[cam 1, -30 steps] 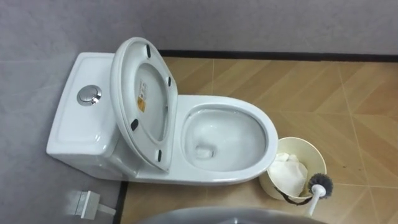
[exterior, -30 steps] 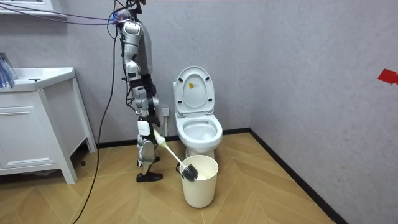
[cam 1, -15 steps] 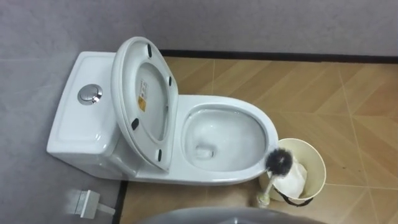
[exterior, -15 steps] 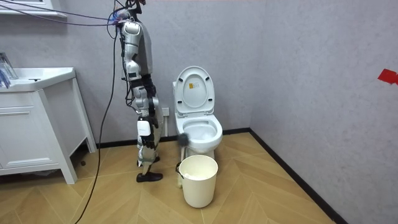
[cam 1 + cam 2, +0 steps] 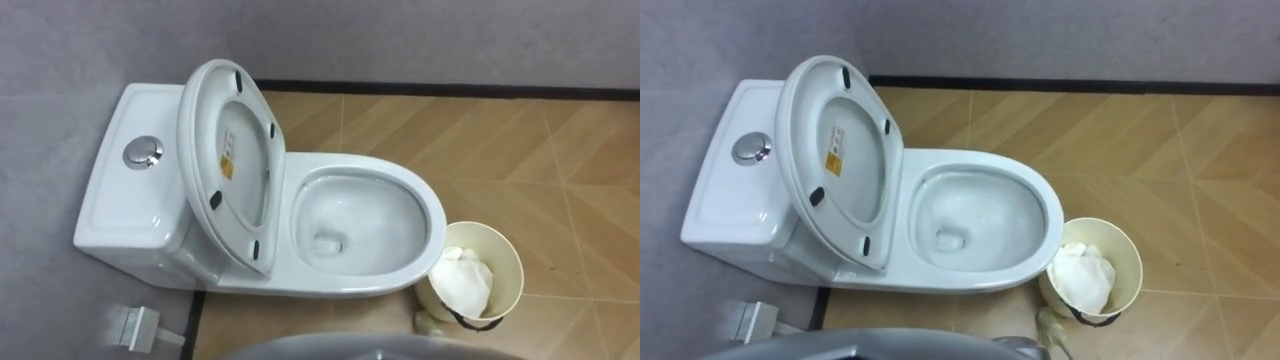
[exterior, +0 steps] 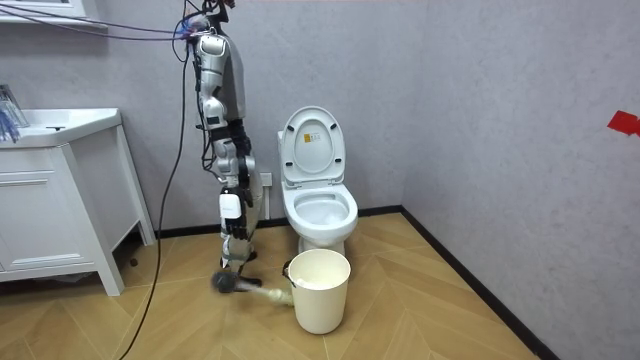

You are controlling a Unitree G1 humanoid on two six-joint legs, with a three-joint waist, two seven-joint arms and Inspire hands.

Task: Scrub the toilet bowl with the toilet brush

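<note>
Brush has dropped onto floor beside bin.

- Cream round plastic bin stands on the tan wood-pattern floor, holding crumpled white paper.
- White vanity cabinet stands against the grey wall.

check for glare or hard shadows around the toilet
Left eye view: soft highlights inside the toilet bowl, a small glint on the chrome flush button, a soft shadow under the raised seat. Room view: even light, only faint floor shadows by the toilet and waste bin.
</note>
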